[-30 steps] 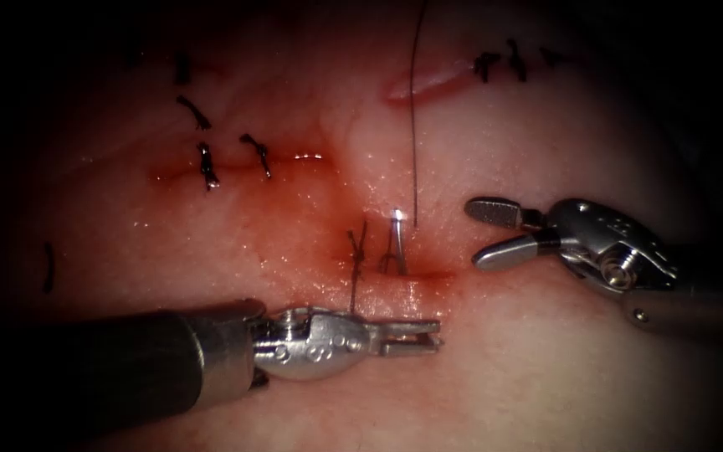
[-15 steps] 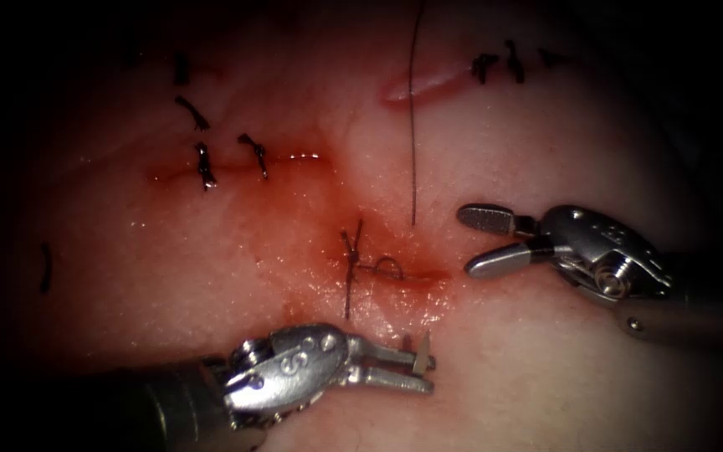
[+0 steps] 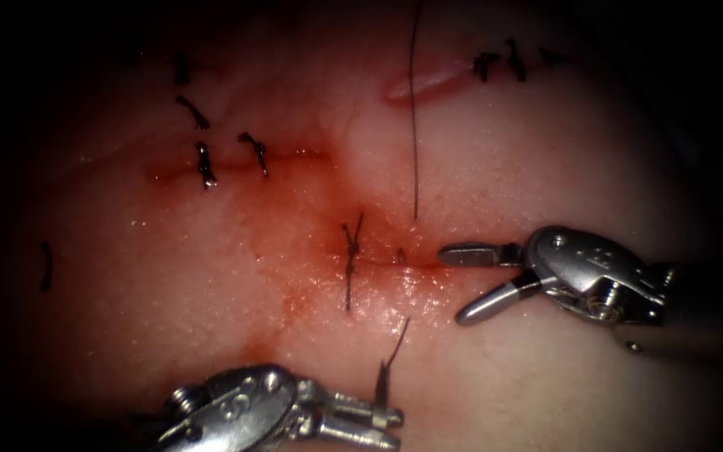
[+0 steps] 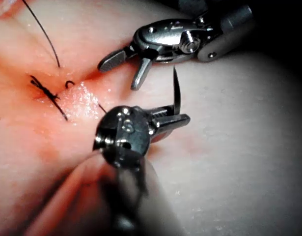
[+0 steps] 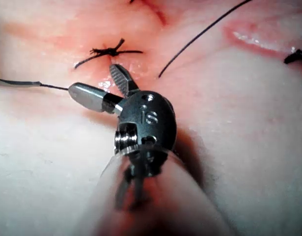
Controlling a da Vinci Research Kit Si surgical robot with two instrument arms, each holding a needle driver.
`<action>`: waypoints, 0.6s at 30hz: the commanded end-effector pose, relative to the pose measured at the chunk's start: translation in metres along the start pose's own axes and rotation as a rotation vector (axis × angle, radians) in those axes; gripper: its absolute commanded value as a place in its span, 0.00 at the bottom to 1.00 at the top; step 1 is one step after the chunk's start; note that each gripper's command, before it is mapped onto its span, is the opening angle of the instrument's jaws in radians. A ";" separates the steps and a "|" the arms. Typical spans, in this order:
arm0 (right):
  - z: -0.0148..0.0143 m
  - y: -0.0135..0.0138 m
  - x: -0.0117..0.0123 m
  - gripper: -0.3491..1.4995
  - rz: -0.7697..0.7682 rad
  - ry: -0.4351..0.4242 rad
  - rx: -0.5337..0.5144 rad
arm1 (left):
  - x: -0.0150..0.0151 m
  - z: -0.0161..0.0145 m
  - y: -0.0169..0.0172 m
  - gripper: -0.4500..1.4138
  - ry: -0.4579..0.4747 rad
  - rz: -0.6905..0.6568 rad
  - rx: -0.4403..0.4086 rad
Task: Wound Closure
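- The needle (image 3: 383, 381), thin, curved and dark, stands clear of the tissue (image 3: 546, 142) below the cut (image 3: 395, 264), clamped near one end by the left tool (image 3: 388, 416).
- The thread (image 3: 414, 125) runs down to the tissue just above the cut.
- A dark knotted stitch (image 3: 351, 251) crosses the cut, in red fluid (image 3: 294, 251).

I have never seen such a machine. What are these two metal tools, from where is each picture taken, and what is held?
This is a surgical practice robot with two thin arms. The endoscope view looks down on the pale pink pork tissue with its red cut. The left arm's silver tool holds the curved steel needle near its back end, clear of the tissue. The right arm's silver tool stands open and holds nothing. Dark thread runs into the tissue beside a tied black stitch. Each wrist view looks along one arm's shaft.
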 end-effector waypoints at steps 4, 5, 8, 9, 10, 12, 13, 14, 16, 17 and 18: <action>0.0034 -0.0018 0.0006 0.69 -0.075 -0.075 0.004 | 0.0014 0.0001 0.0021 0.00 -0.007 0.264 0.026; 0.0038 -0.0021 0.0007 0.69 -0.094 -0.088 -0.004 | 0.0018 0.0001 0.0030 0.00 -0.016 0.345 0.044; 0.0043 -0.0024 0.0007 0.68 -0.111 -0.103 -0.022 | 0.0026 0.0000 0.0049 0.00 -0.086 0.495 0.095; 0.0044 -0.0025 0.0008 0.67 -0.122 -0.106 -0.026 | 0.0028 -0.0001 0.0054 0.00 -0.113 0.544 0.108; 0.0045 -0.0025 0.0008 0.66 -0.128 -0.109 -0.035 | 0.0031 -0.0001 0.0057 0.00 -0.138 0.582 0.125; 0.0047 -0.0025 0.0008 0.65 -0.153 -0.139 -0.067 | 0.0037 -0.0003 0.0063 0.00 -0.178 0.666 0.158; 0.0047 -0.0025 0.0008 0.65 -0.166 -0.153 -0.087 | 0.0040 -0.0003 0.0065 0.00 -0.185 0.685 0.170; 0.0047 -0.0025 0.0008 0.64 -0.179 -0.171 -0.107 | 0.0043 -0.0004 0.0065 0.00 -0.190 0.697 0.178; 0.0045 -0.0023 0.0008 0.64 -0.203 -0.215 -0.158 | 0.0047 -0.0007 0.0066 0.00 -0.201 0.723 0.196; 0.0043 -0.0021 0.0007 0.64 -0.208 -0.236 -0.175 | 0.0048 -0.0009 0.0066 0.00 -0.206 0.725 0.207; 0.0042 -0.0020 0.0006 0.64 -0.212 -0.252 -0.190 | 0.0048 -0.0011 0.0066 0.00 -0.215 0.739 0.222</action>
